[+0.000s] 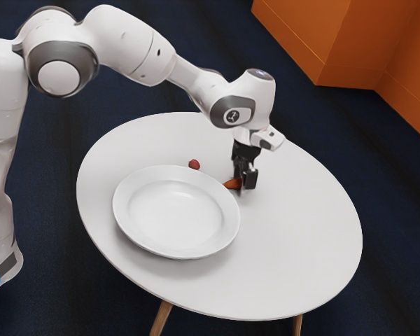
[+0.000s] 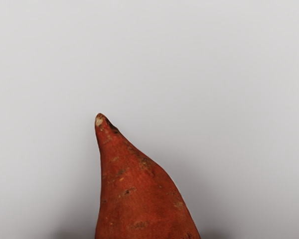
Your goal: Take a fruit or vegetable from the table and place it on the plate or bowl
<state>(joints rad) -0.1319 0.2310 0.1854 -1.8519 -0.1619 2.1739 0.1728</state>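
— Sweet potato (image 1: 230, 183): where is it lying?
— It is lying on the white table (image 1: 301, 238), near the middle of the exterior view, just beside the upper right rim of the plate (image 1: 126, 227).
— And the gripper (image 1: 246, 176)?
— It is hanging low, right over the sweet potato (image 2: 139, 199). Whether it is pinching it or standing spread, I cannot tell. A small red fruit (image 1: 194, 164) is sitting just behind the plate.

Sweet potato (image 2: 139, 194), wide end beyond the wrist view's edge
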